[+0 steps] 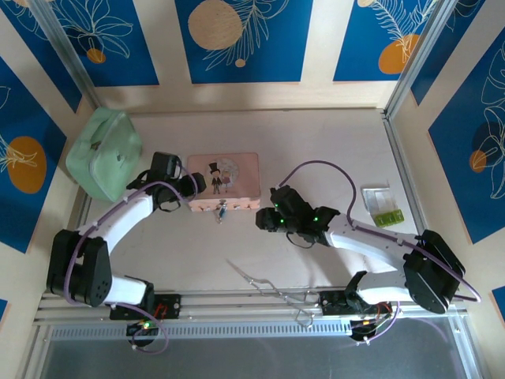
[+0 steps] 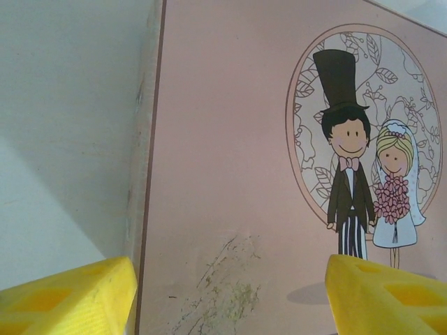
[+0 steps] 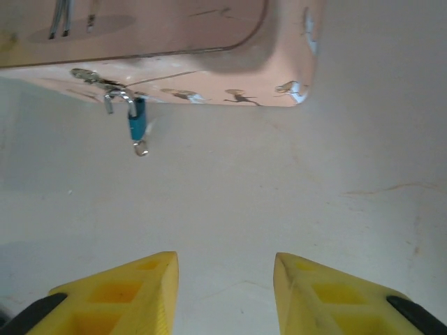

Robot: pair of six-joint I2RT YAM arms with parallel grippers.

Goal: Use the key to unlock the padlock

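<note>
Pink box (image 1: 229, 178) lies mid-tabletop (image 1: 331, 158), and this looks like the approach step, since nothing is gripped yet. At the box's left end the left gripper (image 1: 193, 183) has its fingers apart, one over the lid and one past the edge, seemingly placed to steady the box. Low near the front right corner, the right gripper (image 1: 264, 219) also has its fingers apart with bare tabletop between them, and it faces the padlock (image 3: 137, 123). I judge the next move calls for the right gripper to go left to the padlock and close finely on whatever turns it. The target is tiny, so alignment matters. The padlock hangs from a silvery hasp (image 3: 105, 87) on the box's front face. It has a blue body, a silvery shackle and a small silvery piece (image 3: 142, 147) at its lower end. Whether that piece is the key I cannot tell.
</note>
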